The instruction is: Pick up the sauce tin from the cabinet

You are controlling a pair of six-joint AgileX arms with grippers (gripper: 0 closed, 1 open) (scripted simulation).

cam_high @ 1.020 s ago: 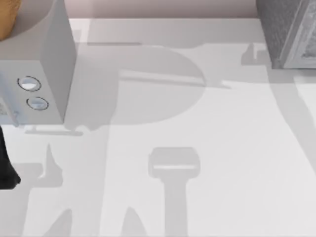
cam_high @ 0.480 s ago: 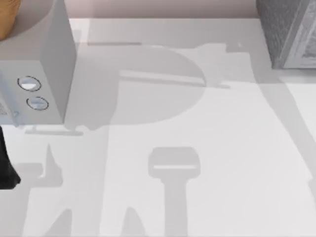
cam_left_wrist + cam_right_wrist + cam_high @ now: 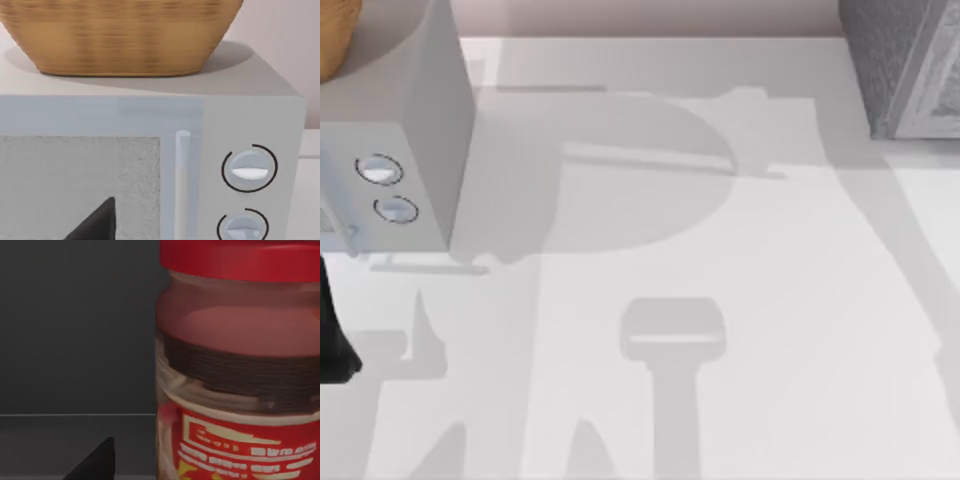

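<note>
Standing upright inside the dark cabinet (image 3: 75,340), the red-lidded, red-and-yellow-labelled sauce tin (image 3: 240,370) fills the right wrist frame's right side, apparently lined up for a grasp; finger state I cannot tell.

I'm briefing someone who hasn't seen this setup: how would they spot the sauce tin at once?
Look inside the dark cabinet in the right wrist view, where a red-lidded container stands upright on the shelf floor. That is the sauce tin: red lid, a dark band round its middle, and a red and yellow label with white lettering below.
</note>
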